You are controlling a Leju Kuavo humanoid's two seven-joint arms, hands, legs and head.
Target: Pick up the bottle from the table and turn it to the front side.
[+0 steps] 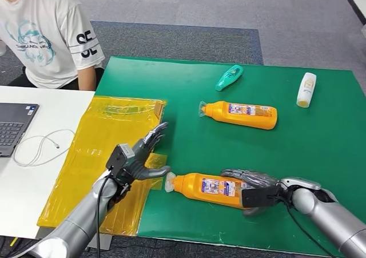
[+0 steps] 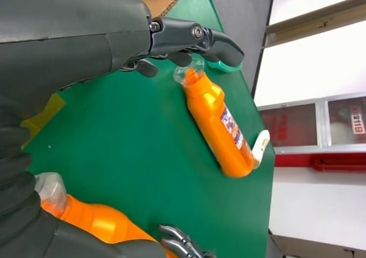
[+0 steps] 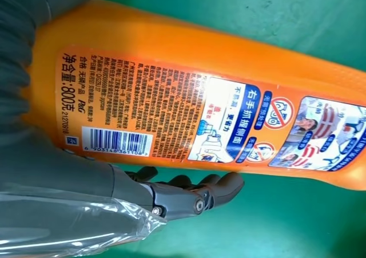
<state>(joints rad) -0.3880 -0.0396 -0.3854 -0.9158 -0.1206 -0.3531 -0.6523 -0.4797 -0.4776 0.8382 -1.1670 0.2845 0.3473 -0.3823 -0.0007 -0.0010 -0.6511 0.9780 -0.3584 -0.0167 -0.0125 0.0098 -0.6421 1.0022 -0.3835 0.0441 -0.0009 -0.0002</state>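
Note:
An orange bottle (image 1: 203,187) (image 3: 194,69) lies on its side near the front edge of the green mat (image 1: 194,143), clear cap toward my left. Its barcode label faces up in the right wrist view. My right hand (image 1: 254,188) wraps the bottle's base end, with the thumb on one side and the fingers (image 3: 190,195) on the other. My left hand (image 1: 140,158) (image 2: 86,40) hovers open with its fingers spread, just left of the cap, over the edge of the yellow-taped cardboard. A second orange bottle (image 1: 239,114) (image 2: 218,126) lies farther back on the mat.
Cardboard covered in yellow tape lies over the mat's left edge. A green tube (image 1: 229,77) and a small white bottle (image 1: 306,89) lie at the back. A laptop (image 1: 13,126) and a cable (image 1: 41,146) sit on the white table, where a person (image 1: 43,35) sits.

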